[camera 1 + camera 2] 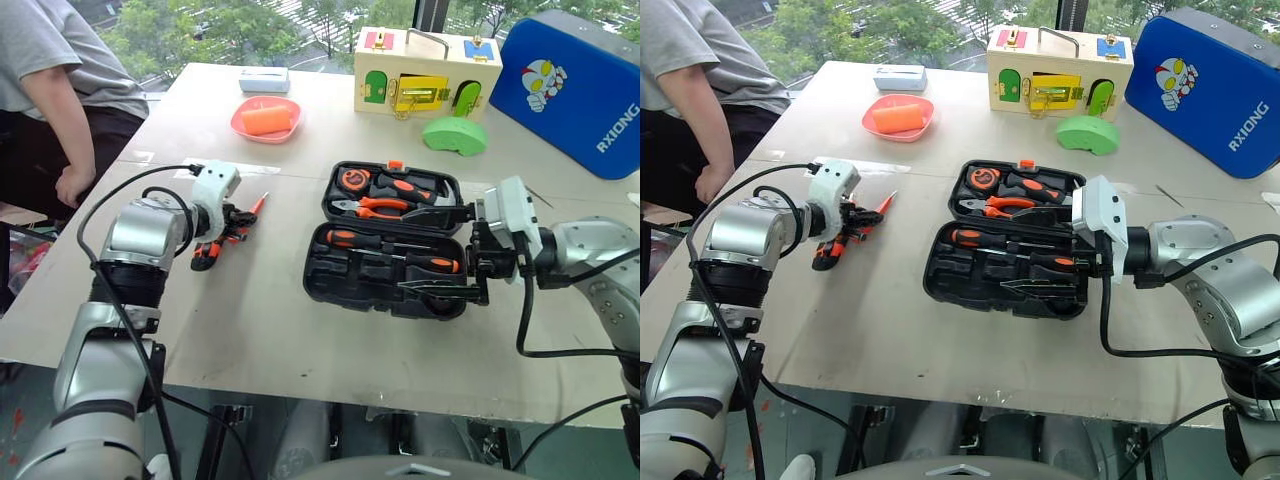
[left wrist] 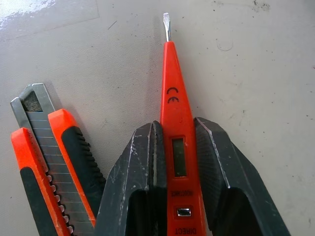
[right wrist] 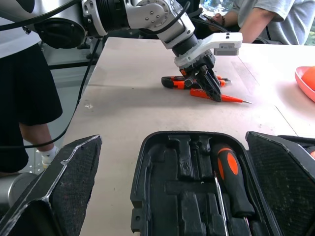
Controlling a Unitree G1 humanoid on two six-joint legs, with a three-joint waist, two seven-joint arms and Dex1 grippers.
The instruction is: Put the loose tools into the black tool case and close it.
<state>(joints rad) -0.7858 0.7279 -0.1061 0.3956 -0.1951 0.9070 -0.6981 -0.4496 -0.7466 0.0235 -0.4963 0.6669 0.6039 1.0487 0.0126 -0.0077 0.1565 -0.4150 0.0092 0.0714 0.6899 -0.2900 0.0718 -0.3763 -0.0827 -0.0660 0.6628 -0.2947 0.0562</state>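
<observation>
— Where's the tester?
— On the desk (image 1: pixel 280 330), at about nine o'clock from the case (image 1: pixel 390 240). My left jaws (image 2: pixel 179 147) are pinching the tester (image 2: pixel 172 113) at its middle, one black finger (image 2: pixel 140 172) pressed to each side, its metal tip sticking out past them.

— And the knife?
— The knife (image 2: pixel 49 167) lies flat just beside the tester, close to one finger; I can't tell if it touches.

— The case?
— Open, lid laid back toward twelve o'clock. The near half holds two screwdrivers (image 1: pixel 390 245) with black-orange handles. The lid half holds pliers (image 1: pixel 385 207), a tape measure (image 1: pixel 354 179) and a hammer (image 1: pixel 410 186).

— Your right jaws?
— My right jaws (image 1: pixel 440 250) hang spread wide over the case's three-o'clock end, gripping nothing.

— What's beyond the case?
— Toward twelve o'clock, a wooden box (image 1: pixel 425 70) with coloured latches and a green piece (image 1: pixel 455 135) before it. At one o'clock, a blue padded case (image 1: pixel 580 90). At eleven o'clock, a pink dish (image 1: pixel 266 120) holding something orange, and a small pale box (image 1: pixel 264 79) behind it. A person (image 1: pixel 60 90) sits at the desk's far nine-o'clock edge.
</observation>
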